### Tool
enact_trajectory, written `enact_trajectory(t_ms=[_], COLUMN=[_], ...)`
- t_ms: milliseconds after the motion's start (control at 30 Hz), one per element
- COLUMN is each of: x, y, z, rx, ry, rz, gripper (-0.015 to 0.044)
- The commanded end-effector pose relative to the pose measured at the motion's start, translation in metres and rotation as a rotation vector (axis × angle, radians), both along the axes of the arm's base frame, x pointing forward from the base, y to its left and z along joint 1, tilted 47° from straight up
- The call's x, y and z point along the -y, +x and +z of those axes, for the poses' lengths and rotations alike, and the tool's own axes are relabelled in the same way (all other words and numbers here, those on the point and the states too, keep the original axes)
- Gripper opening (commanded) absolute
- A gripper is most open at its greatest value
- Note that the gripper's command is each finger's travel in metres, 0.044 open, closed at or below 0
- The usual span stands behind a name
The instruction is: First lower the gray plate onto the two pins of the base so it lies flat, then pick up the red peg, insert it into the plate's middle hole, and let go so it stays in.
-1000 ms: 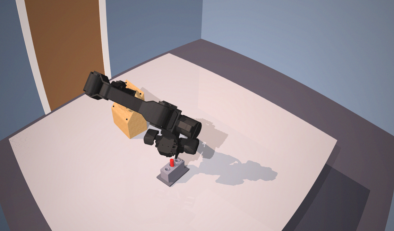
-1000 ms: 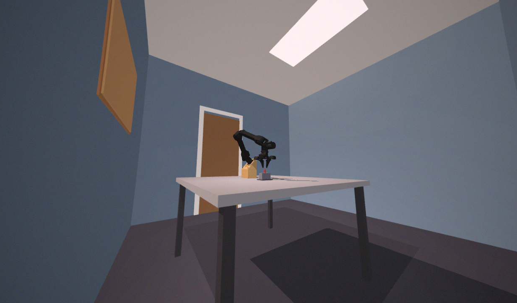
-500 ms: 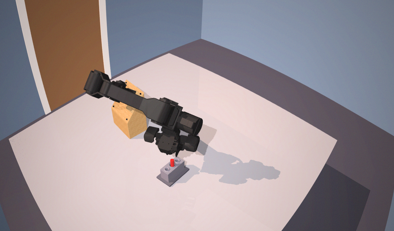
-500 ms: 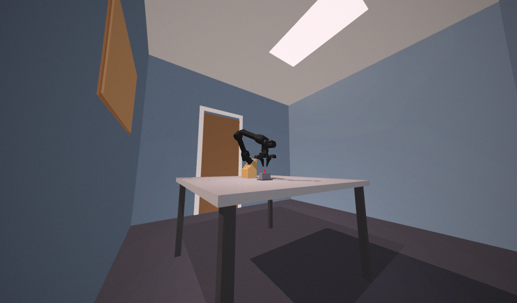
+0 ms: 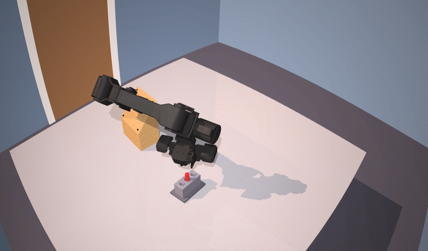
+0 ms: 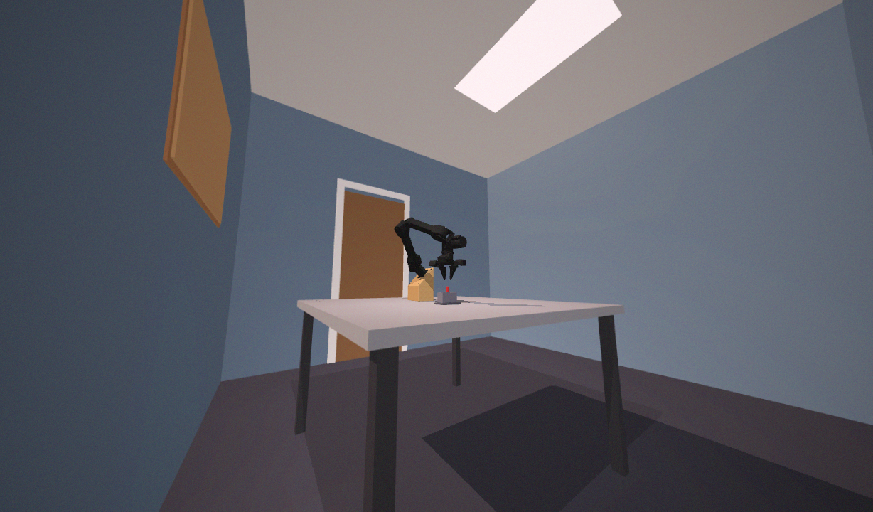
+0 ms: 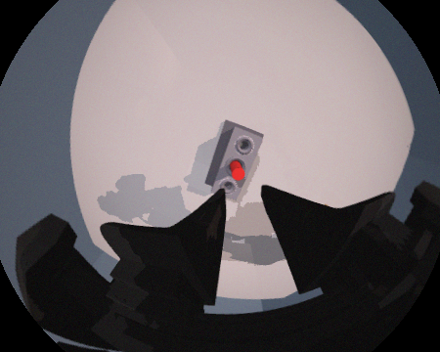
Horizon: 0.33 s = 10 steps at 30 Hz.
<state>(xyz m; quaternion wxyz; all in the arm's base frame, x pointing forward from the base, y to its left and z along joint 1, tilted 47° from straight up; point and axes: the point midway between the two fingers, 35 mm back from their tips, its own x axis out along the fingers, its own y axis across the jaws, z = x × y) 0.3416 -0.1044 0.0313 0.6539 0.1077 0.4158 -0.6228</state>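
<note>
The gray plate (image 5: 180, 189) (image 6: 446, 298) (image 7: 248, 158) sits flat over the darker base (image 5: 179, 197), its two outer holes showing ring-shaped pin tops. The red peg (image 5: 186, 176) (image 6: 447, 289) (image 7: 237, 171) stands upright in the plate's middle hole, with a short length showing above the top face. How deep it reaches inside is hidden. My gripper (image 6: 448, 279) (image 7: 242, 192) points down above the peg and plate, touching neither. Its fingers are partly apart with nothing between them, so it is open.
The wooden block (image 5: 149, 134) (image 6: 420, 292) by the arm's foot stands behind the plate. The white table (image 5: 115, 187) (image 6: 490, 318) carries them. The arm's links arch over the wooden block, and their shadows fall right of the plate in the top view.
</note>
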Motion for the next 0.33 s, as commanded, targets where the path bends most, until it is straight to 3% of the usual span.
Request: enact_trajectory(t_ms=[0, 300], x=[-0.0023, -0.006], y=[0.0004, 0.0011], z=[0.0023, 0.0061], rx=[0.004, 0.004], ry=[0.003, 0.003], rz=[-0.004, -0.004], gripper=[0.015, 0.015])
